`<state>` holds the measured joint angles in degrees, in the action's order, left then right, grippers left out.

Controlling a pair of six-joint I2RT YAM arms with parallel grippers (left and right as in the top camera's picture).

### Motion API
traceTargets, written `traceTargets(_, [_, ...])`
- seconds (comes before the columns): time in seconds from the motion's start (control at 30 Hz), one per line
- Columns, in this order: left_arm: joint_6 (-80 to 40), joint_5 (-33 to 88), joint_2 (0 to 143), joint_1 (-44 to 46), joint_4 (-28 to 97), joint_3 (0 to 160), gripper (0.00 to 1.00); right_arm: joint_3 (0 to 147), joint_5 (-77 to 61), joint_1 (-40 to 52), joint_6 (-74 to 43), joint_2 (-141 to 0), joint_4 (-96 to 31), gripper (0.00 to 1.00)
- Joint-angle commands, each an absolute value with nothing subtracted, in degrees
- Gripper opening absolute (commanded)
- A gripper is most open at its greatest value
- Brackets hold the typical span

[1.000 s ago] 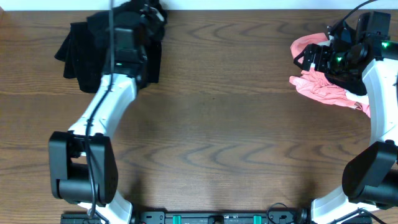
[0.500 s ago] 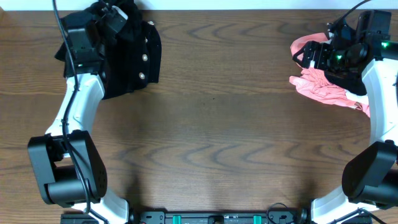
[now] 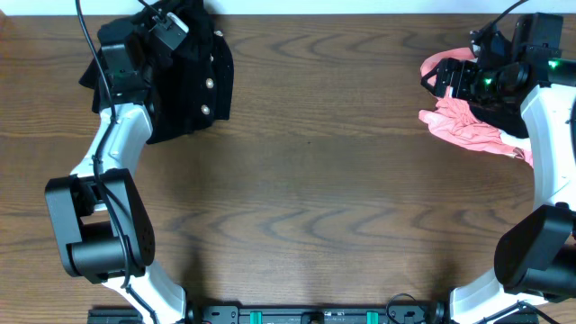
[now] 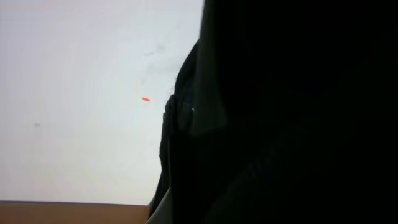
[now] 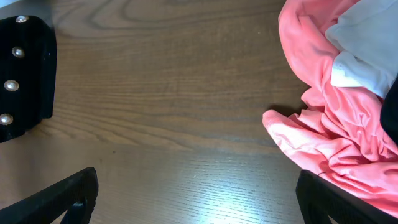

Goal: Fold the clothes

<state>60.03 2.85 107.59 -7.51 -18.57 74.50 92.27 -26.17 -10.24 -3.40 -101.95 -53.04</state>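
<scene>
The brown wooden table (image 3: 315, 180) takes up nearly everything seen from above, and both garments sit along its far edge. The left arm (image 3: 117, 153) reaches up the table's left side to the far left corner. There the black garment (image 3: 189, 90) lies bunched in a heap, with one panel spread flat toward the table's middle. The right arm (image 3: 549, 135) runs up the table's right side to the far right corner, where the pink garment (image 3: 468, 126) lies crumpled. It is well apart from the black one, with bare wood between them.

The left gripper (image 3: 166, 29) is at the top of the black heap, close to the table's far edge. Dark cloth blocks nearly all of its wrist camera. The fingers are nearly closed, but I cannot tell whether they have hold of the cloth. The right gripper (image 5: 196, 199) is above the table at the pink garment's inner edge, the side toward the table's middle. Its fingers (image 5: 68, 196) are spread wide with only wood between them, and they hold nothing.

A white piece of cloth (image 5: 360, 56) shows among the pink folds. Smallest of all, a row of pale round buttons (image 3: 209, 83) runs down the flat black panel
</scene>
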Motion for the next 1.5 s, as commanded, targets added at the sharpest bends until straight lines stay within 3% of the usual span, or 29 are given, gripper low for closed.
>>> traceTargets(0.0, [59.94,3.66,107.15,-8.34,-20.67,75.35,0.06,92.92,-27.03,-9.45,-3.14,-101.69,-52.88,0.99])
traceTargets(0.87, [59.90,3.68,111.87,-11.20,-24.12,75.35,0.06,92.92,-27.03,-9.23,-3.14,-101.71,-52.01,0.99])
traceTargets(1.27, [59.86,3.42,111.96,-11.18,-11.38,75.35,0.07,92.92,-27.00,-9.23,-3.14,-101.71,-49.43,0.99])
traceTargets(1.37, [59.72,3.42,111.81,-11.18,-7.64,75.35,0.17,92.92,-27.00,-9.26,-3.14,-101.71,-49.43,0.99])
traceTargets(1.43, [59.70,3.44,111.42,-11.18,-4.71,75.35,0.38,92.92,-27.00,-9.26,-3.14,-101.80,-49.04,0.99])
traceTargets(1.47, [59.68,3.44,111.07,-11.18,-3.38,75.35,0.59,92.92,-27.00,-9.26,-3.14,-101.80,-48.88,0.99])
